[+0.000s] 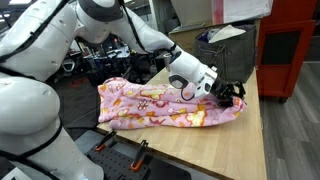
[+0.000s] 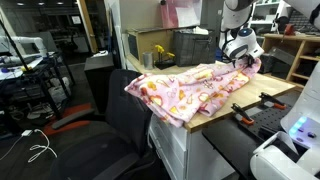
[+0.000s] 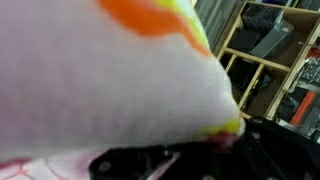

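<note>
Item: blanket (image 1: 160, 105) | Look: pink fleece, yellow, orange and white cartoon print | State: rumpled, laid out lengthwise | Place: on wooden table (image 1: 245, 140), one end hanging over its edge, opposite end bunched

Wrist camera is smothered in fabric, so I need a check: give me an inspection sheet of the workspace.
Surface: wooden table, mostly covered.
Job's things: pink patterned blanket, spread out, draping over one table edge.
Clutter: dark bin at the far corner; clamp at the near table edge.
Grippers: gripper shut on the blanket's corner.
Cables: white cable on the floor.
Surroundings: red cabinet, shelves, office chair.
</note>
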